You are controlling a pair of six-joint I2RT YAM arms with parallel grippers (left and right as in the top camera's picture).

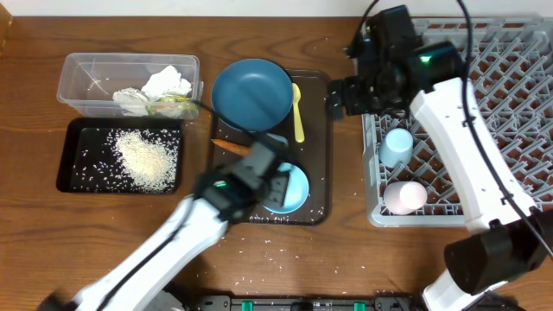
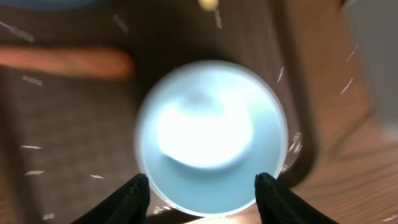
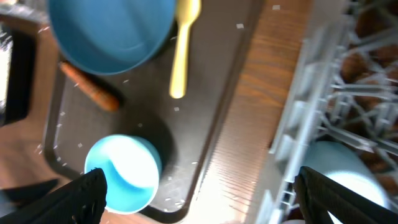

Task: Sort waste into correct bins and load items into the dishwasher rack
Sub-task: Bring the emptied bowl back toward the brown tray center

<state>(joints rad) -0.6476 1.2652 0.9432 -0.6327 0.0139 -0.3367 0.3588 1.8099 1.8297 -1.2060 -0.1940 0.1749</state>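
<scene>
The left claw (image 2: pixel 202 185), spread and empty, straddles the small light blue bowl (image 2: pixel 211 134) at the serving tray's (image 1: pixel 316 138) corner, where pinching its slick rim could flip it, while the right claw (image 3: pixel 199 186) hangs released.

I am looking down on a brown wooden table (image 1: pixel 259 34) that is carrying four containers. At the left, a clear plastic tub (image 1: pixel 67 86) is sitting on the wood, and a shallow black tray (image 1: pixel 63 160) is lying on the near side of it, the two almost touching. A dark brown serving tray (image 1: pixel 316 130) is resting near the middle, apart from both. The grey dishwasher rack (image 1: pixel 510 95) is taking up the right side, just beside the serving tray. Loose white rice grains (image 1: pixel 275 252) are lying scattered on the bare wood toward the near edge.
</scene>
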